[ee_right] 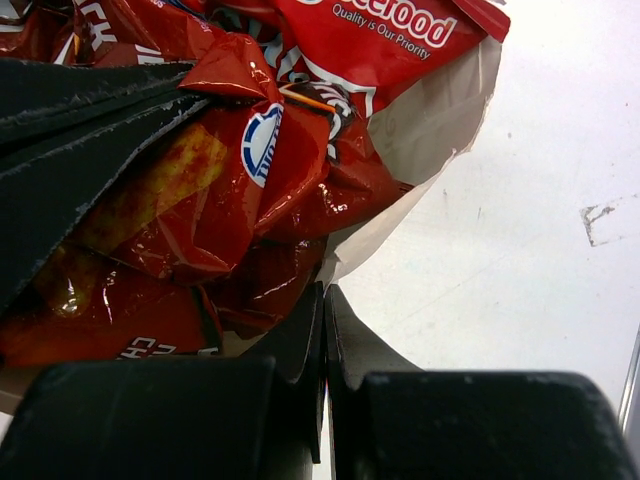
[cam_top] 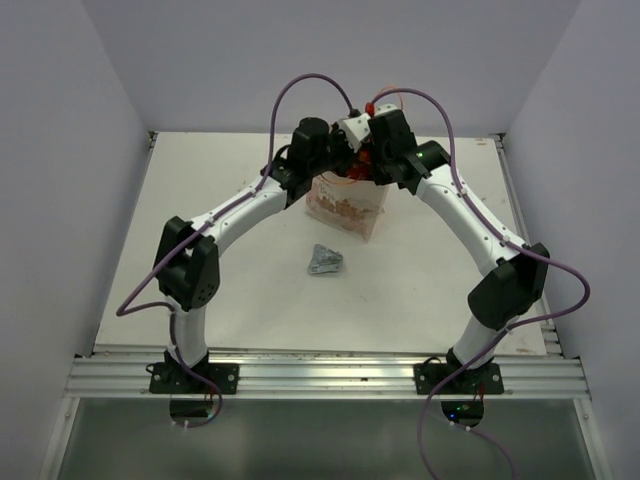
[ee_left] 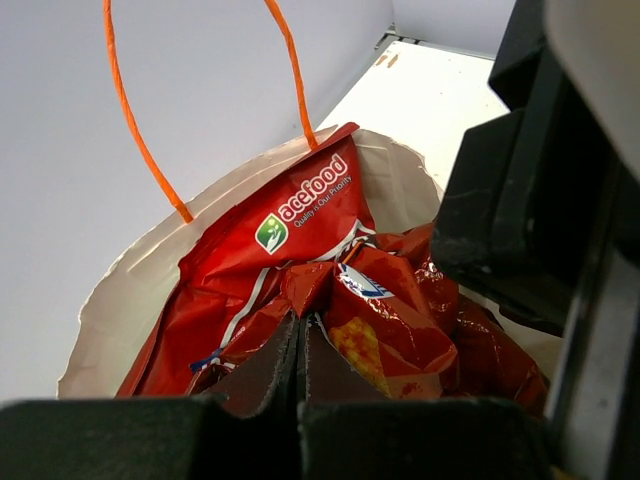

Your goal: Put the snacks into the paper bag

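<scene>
The paper bag [cam_top: 346,212] stands upright at the middle back of the table, and both arms reach over its mouth. Inside lie a big red-white chips bag [ee_left: 300,215] and a crumpled red-orange chips bag [ee_left: 400,330]. My left gripper [ee_left: 300,322] is shut, its tips pinching the red-orange bag. My right gripper [ee_right: 324,290] is shut, pinching the bag's paper rim [ee_right: 425,130] at the edge. A small silver foil packet [cam_top: 324,260] lies on the table in front of the bag. The other snacks are hidden.
The bag's orange cord handle [ee_left: 130,110] stands up beside the left gripper. The right arm's black body [ee_left: 540,200] crowds the bag's mouth from the right. White walls enclose the table on three sides, and a metal rail [cam_top: 330,375] runs along the near edge.
</scene>
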{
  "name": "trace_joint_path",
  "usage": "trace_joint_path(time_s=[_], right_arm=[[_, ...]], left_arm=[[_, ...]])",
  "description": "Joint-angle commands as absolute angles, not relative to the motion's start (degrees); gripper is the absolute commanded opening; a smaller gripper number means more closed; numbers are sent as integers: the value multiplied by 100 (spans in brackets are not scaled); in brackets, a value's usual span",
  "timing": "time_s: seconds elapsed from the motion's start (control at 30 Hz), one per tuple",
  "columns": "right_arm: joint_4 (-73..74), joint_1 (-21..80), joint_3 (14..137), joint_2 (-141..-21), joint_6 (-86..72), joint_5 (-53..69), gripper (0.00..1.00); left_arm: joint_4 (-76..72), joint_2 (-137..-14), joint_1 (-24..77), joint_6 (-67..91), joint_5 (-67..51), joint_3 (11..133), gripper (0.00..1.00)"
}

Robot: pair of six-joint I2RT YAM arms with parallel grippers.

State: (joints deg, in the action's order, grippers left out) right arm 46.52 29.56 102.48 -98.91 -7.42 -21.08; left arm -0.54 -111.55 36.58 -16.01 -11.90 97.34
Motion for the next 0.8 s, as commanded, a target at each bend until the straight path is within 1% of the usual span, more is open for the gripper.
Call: trace_joint_path(time_s=[0.0,0.3,0.5,0.53,0.57,0.6,0.67,0.7,0.73,0.77], right_arm=[[3999,2988,10362,-9448,-826,-2030,0],[3964,2988,10266,-9308,-896,-2039,0],[3938,2988,10160,-9229,-879,-2057,0],[3929,2988,10134,-9229,-888,-2048,0],[3920,2988,10116,-9211,-888,-2048,0],[3911,2988,10099,-9202,-896,-2048,0],[3876,2988,10064,-9211,-905,-2048,0],[3867,2988,10055,-9211,-905,-2048,0],[3850,2988,10037,-9228,-905,-2048,0],[3841,2997,10028,-9229,-905,-2039,0]], left_arm=[[1520,-11689,3727,-1696,-1433,9492,0],[1819,-11970,3578,-1468,-1407,9642,0],[1556,-11673,3560,-1170,-968,9913,0],[1460,-11533,3568,-1056,-828,10001,4],[1398,-11436,3568,-994,-504,10167,13],[1319,-11200,3560,-889,-327,10221,31],[994,-10909,3560,-783,207,10309,49],[889,-10594,3568,-730,368,10310,56],[705,-10434,3568,-660,491,10301,58],[642,-10285,3568,-633,762,10283,63]])
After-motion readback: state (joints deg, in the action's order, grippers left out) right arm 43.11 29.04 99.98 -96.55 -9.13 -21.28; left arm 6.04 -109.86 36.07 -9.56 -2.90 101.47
